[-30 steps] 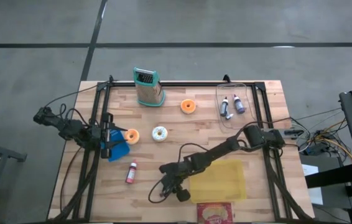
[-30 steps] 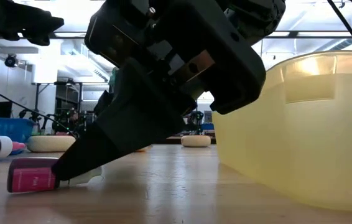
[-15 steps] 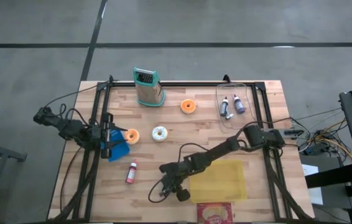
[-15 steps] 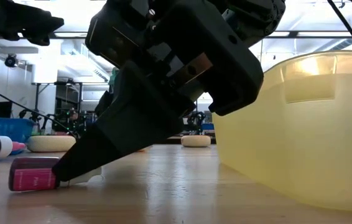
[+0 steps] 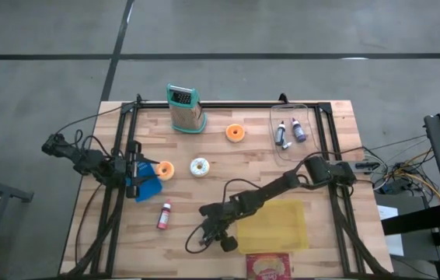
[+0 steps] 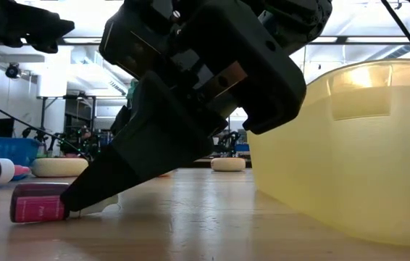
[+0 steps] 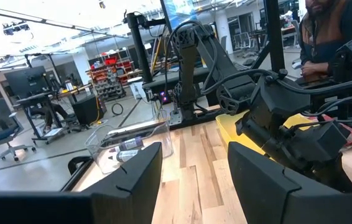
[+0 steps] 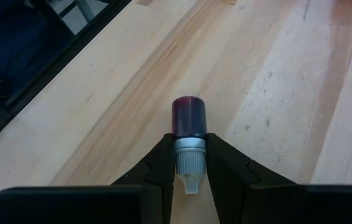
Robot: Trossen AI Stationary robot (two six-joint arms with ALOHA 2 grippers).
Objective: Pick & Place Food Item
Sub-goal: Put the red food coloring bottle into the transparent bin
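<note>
The bottle [image 8: 189,134] is lying on the table [image 5: 204,198] at about seven o'clock, looking light, stiff and slick. The right gripper [image 8: 188,163] is pinching its neck, narrowly parted, a sound hold. The left gripper [image 7: 191,180] is waiting half open at nine

Right pincer [image 8: 188,163] clamped low; left pincer [image 7: 194,171] parted, idle.
</note>
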